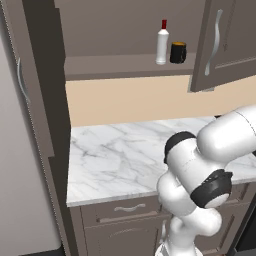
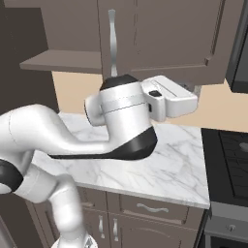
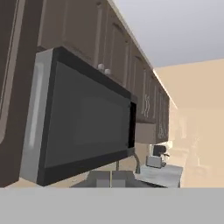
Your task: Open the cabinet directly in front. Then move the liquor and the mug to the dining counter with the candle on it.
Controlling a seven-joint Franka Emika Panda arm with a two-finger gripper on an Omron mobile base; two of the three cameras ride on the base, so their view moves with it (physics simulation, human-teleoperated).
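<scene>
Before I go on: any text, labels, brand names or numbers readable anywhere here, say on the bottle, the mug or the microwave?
None can be read.
Liquor: plain white with red cap, no label.
Mug: plain black, no print.
Microwave: dark door, no markings visible.

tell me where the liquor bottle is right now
In the left base view the liquor stands upright on the open cabinet shelf, toward its right end, just left of the mug and above the marble worktop.

The cabinet (image 1: 220, 45) door runs off the frame's top and right edges, above the arm. Beyond the hand, countertop appliances (image 3: 157, 156) are too blurred to identify.
</scene>
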